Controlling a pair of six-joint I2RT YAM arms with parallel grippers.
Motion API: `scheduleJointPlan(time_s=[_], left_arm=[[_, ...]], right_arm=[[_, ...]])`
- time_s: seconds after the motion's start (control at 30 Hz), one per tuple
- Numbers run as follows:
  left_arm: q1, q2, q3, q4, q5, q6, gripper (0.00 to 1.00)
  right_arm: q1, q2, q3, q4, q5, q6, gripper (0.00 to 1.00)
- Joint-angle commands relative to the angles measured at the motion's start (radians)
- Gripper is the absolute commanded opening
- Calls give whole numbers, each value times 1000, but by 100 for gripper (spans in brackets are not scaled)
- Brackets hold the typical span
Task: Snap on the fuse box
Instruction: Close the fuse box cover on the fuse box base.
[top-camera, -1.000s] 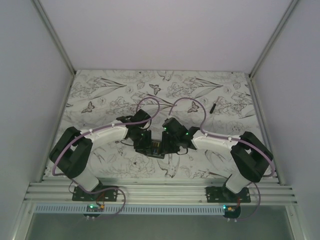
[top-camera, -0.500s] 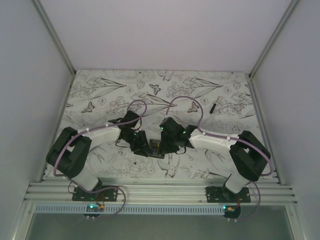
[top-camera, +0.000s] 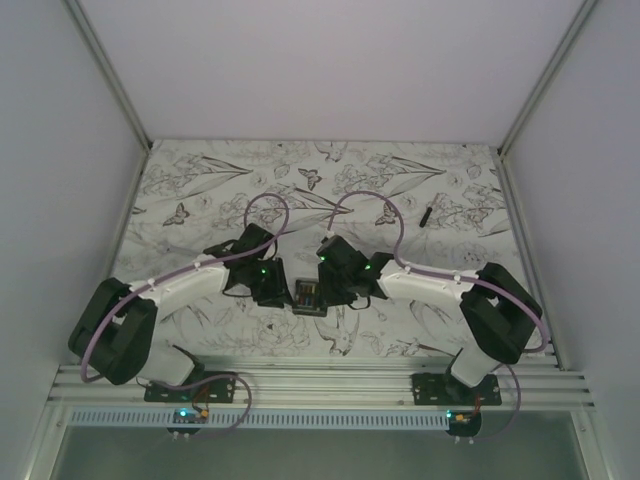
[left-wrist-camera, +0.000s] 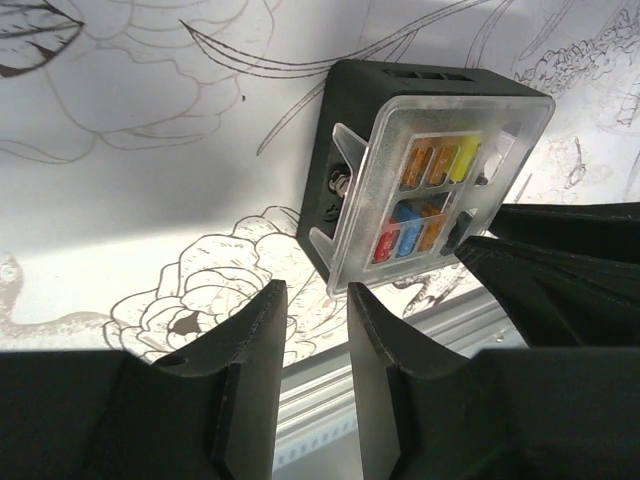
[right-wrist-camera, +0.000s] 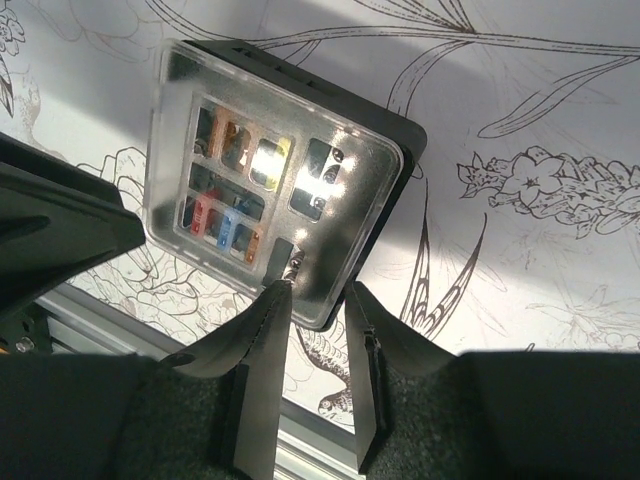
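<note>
Fuse box (top-camera: 307, 297) sat on printed tablecloth (top-camera: 200, 200), flanked by your two grippers, the right one nearer.

Left gripper (left-wrist-camera: 312, 295): jaws narrow, nothing between. Box lay ahead and right of tips, apart.

Right gripper (right-wrist-camera: 317, 290): jaws narrow, tips at near edge of clear lid (right-wrist-camera: 270, 170). You couldn't tell whether nipped.

Lid looked proud of black base (left-wrist-camera: 330, 150) on left-arm side, likely your press point.
</note>
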Motion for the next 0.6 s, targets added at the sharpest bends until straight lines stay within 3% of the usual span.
scheduleJointPlan(time_s=[0.0,0.23,0.57], left_arm=[[-17,-14,40,-82,-75,68,33],[-83,57,110,-98,-126,97,25],[-122,123,147,-144,-152,75,24]], right_arm=[[10,-42,-12,24,16,5,35],[9,-43,-43,61,12,44,39],[9,-17,-62,106,-38,82,39]])
